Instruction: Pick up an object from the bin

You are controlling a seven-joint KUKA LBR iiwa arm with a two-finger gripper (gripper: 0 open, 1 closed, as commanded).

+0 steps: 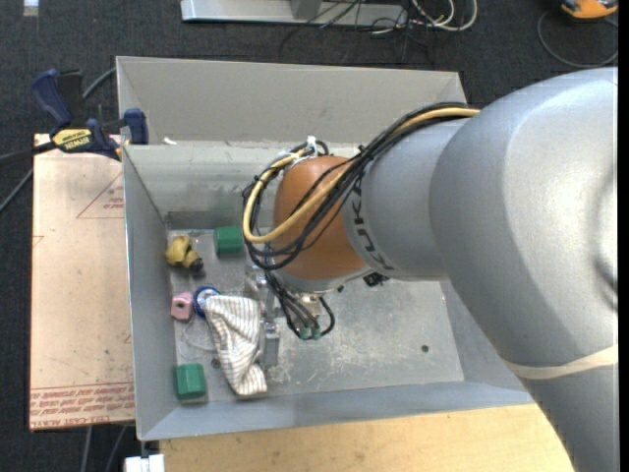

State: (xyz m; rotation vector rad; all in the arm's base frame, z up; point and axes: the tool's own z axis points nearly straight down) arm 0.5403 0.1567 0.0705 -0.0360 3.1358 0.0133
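**Gripper low beside the cloth on the bin's left side**

Camera view, with 12 o'clock taken as the bin's far wall. The arm (511, 195) reaches in from 3 o'clock and arches over the middle of the bin (393, 362). At its wrist sits the orange cover (310, 224), looped by yellow and black cables (250, 209). Below the cover the gripper (269, 347) hangs low over the floor, at about 8 o'clock from the bin's middle. Whether its jaws stand apart or together cannot be told, since the wrist hides much of them.

The cloth (236, 342), white with grey-beige stripes and crumpled into a heap, lies at 9 o'clock of the gripper, on the floor toward the left wall. Its right edge is hard by the gripper; whether they touch cannot be told.

At 10 o'clock of the cloth, just beside it, lies the pink block (182, 308). The blue thing (206, 297) sits between the pink block and the cloth, touching the cloth's top edge. At 7 o'clock of the cloth, near the front left corner, stands the green cube (190, 382), apart from the cloth. At 11 o'clock of the cloth, close to the left wall, lies the yellow toy (179, 252). The green block (228, 241) is at 3 o'clock of the toy, near the far wall and just at the edge of the cables
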